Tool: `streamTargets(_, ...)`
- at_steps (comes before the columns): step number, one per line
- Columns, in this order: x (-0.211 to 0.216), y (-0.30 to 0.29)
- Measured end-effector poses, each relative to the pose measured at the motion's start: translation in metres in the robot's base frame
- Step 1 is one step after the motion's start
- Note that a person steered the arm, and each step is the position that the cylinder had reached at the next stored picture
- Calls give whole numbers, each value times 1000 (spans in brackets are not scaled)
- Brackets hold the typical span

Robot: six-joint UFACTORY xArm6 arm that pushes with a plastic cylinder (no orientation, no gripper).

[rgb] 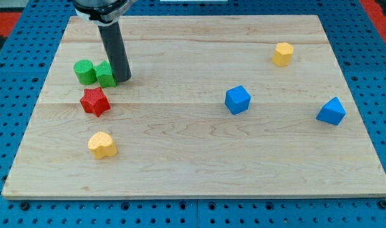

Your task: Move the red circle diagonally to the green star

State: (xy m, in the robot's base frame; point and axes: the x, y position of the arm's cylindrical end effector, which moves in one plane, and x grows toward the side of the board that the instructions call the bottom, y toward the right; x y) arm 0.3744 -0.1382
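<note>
My tip (123, 80) rests on the board at the upper left, touching the right side of a green star-like block (105, 75), which the rod partly hides. A green cylinder (84, 71) sits against that block's left side. A red star (95, 101) lies just below the two green blocks, down and to the left of my tip. It is the only red block in view.
A yellow heart (102, 145) lies below the red star. A blue cube (237, 99) sits right of centre, a blue block (331, 111) near the right edge, and a yellow hexagon (282, 54) at the upper right. The wooden board (193, 164) lies on blue pegboard.
</note>
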Motion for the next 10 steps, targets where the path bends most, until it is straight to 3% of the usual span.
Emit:
streamTargets(3, -8, 8)
streamTargets(7, -3, 102)
streamTargets(8, -29, 104)
streamTargets(10, -134, 102)
